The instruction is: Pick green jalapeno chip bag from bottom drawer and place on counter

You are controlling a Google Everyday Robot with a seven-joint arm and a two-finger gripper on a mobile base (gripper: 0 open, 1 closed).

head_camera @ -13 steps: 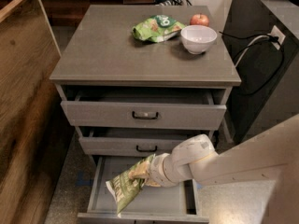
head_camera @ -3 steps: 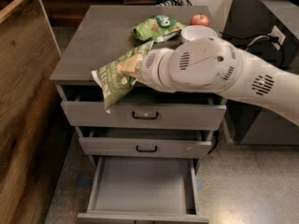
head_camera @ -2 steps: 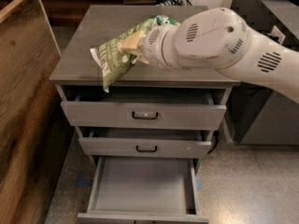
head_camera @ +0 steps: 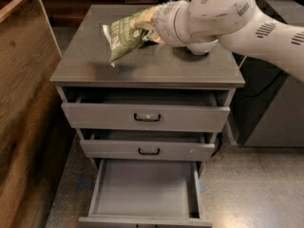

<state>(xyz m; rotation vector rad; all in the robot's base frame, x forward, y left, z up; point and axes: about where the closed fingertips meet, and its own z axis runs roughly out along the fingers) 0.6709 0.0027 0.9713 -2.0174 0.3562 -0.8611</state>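
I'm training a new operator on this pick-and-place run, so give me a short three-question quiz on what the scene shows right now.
1. True or false: the bottom drawer stands pulled out with nothing visible inside.
2. Where is the green jalapeno chip bag?
A. lying in the bottom drawer
B. held by the gripper over the counter
C. on the floor beside the cabinet
3. Fill in: the cabinet has ___ drawers.

Key:
1. True.
2. B: the gripper grasps the bag's top edge at the back of the counter.
3. Three.
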